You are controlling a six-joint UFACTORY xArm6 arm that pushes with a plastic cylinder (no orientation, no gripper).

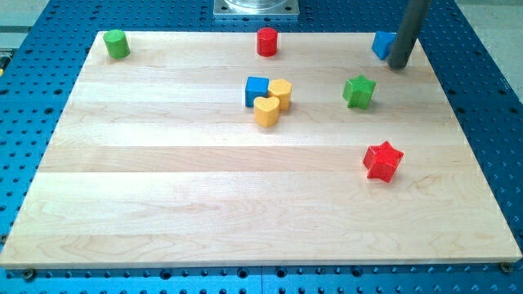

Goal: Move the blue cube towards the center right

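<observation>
My tip touches a blue block at the surface's top right.
No pincer shows; the blue cube sits well apart, mid-board.

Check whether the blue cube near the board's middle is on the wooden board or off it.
On the board. The blue cube sits wholly on the wooden board, touching the yellow blocks. My tip is far off, at the view's top right.
</observation>
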